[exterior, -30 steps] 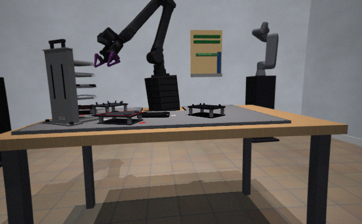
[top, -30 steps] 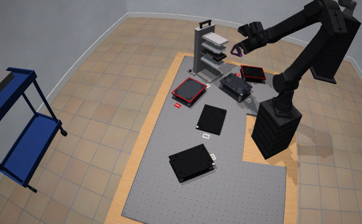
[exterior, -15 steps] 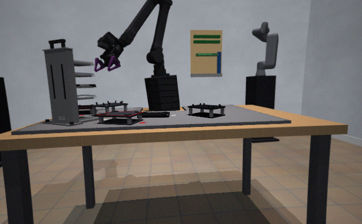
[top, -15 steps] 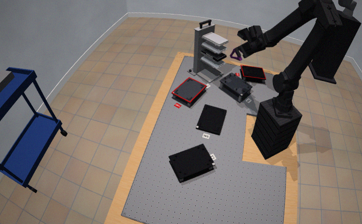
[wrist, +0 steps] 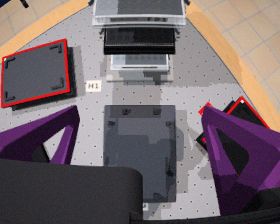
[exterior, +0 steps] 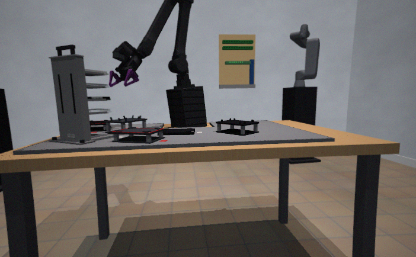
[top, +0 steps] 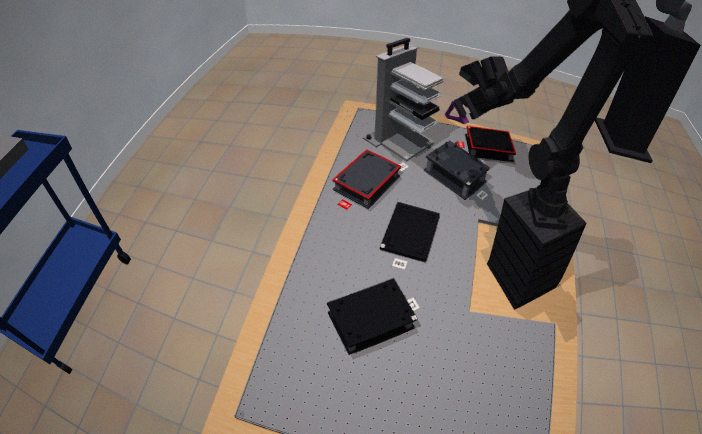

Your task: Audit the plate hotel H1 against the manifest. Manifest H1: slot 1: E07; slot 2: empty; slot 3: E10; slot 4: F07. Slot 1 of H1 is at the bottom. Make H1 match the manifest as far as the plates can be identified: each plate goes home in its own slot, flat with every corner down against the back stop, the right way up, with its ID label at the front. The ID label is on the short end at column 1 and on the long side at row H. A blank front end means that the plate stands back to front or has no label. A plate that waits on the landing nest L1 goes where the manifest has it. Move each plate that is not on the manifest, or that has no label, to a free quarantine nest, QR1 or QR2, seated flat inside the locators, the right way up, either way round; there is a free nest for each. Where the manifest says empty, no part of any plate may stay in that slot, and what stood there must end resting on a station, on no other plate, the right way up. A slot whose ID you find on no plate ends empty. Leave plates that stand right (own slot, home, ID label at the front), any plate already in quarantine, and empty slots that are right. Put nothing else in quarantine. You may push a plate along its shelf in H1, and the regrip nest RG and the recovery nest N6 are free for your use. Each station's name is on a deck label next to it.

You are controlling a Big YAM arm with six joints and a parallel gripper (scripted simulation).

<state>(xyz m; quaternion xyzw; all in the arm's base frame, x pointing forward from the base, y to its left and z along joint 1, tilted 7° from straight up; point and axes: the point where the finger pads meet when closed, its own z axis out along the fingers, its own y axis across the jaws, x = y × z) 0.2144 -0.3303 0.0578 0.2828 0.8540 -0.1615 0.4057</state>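
Note:
The plate hotel H1 [top: 387, 102] [exterior: 70, 95] stands at the back left of the deck. A white plate [top: 421, 74] lies on its top shelf, with a grey plate [top: 414, 91] [wrist: 140, 3] below it. Under that a black plate [top: 424, 109] [wrist: 139, 39] sticks out at the front, and a grey plate [top: 412, 119] is lowest. My gripper [top: 456, 112] [exterior: 123, 78] [wrist: 140, 112] is open and empty. It hangs in front of the hotel at about the height of the upper shelves, clear of the plates. The label H1 can be read.
The dark landing nest [top: 456, 164] [wrist: 139, 145] stands below my gripper. There are two red-edged quarantine nests: one with a grey top [top: 367, 175] [wrist: 36, 72], one with a black top [top: 490, 140] [wrist: 240, 119]. A flat black nest [top: 410, 230] and a raised black nest [top: 371, 315] stand nearer. The arm's base [top: 537, 248] is on the right.

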